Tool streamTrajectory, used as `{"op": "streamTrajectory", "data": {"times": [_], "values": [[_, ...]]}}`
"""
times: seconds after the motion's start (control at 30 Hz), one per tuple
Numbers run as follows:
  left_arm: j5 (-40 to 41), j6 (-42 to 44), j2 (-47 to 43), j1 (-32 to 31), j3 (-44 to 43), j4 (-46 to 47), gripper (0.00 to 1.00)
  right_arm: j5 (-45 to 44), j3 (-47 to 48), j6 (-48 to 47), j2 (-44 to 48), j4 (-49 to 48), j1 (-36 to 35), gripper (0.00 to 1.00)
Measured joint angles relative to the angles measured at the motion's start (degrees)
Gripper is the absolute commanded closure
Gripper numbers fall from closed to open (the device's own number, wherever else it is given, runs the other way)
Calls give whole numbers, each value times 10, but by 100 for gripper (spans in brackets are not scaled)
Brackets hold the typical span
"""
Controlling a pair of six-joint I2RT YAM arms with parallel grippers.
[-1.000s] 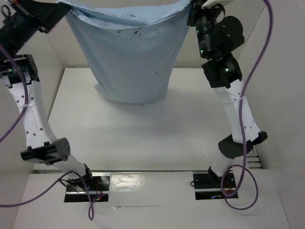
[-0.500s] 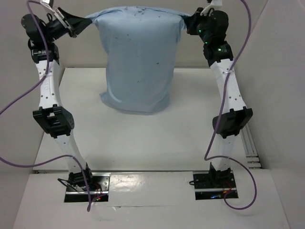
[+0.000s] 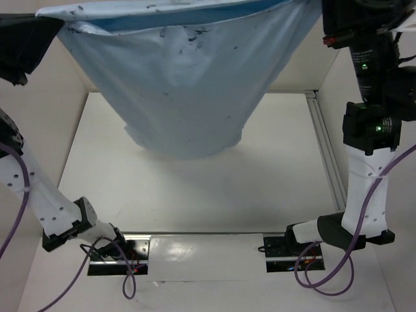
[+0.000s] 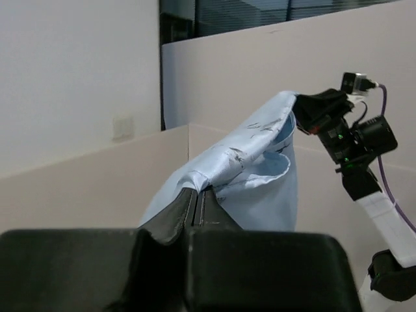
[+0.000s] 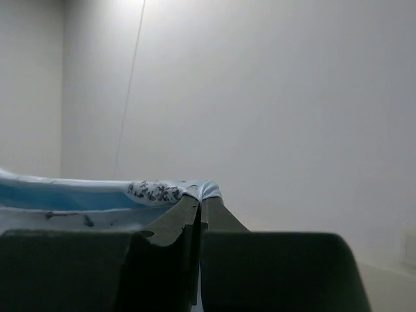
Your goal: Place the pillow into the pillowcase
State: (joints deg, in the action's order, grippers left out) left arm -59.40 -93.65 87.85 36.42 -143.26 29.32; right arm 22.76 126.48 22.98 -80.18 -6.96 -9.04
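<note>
Up over the far bench [image 3: 195,188]: pillowcase [image 3: 188,91] hangs mouth-up, stretched wide between both arms; can't tell if its bottom touches.
Pillow: not visible on its own, but the plump lower end makes me think it's inside.
Left jaws: pinched tight on the left top corner.
Right jaws: same deal, clamped on the right corner.
Step, my guess: settling the pillow down to the closed end.
Tip: hold both corners level and apart, lift evenly, and don't loosen either pinch or the whole thing drops.
</note>
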Motion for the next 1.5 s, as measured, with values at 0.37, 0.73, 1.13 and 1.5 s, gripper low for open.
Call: {"op": "streamTrajectory", "data": {"times": [0.37,0.73,1.13,1.5], "values": [[-33,-28,34,-2,26,39,100,8,25,19,-54,-24,1,100],[-51,10,83,-8,43,-38,100,57,22,63,-164,9,-16,100],[-8,122,161,-117,60,-165,100,54,-245,76,-65,34,3,100],[26,144,123,-77,65,-188,100,115,-302,46,-54,76,-52,100]]}}
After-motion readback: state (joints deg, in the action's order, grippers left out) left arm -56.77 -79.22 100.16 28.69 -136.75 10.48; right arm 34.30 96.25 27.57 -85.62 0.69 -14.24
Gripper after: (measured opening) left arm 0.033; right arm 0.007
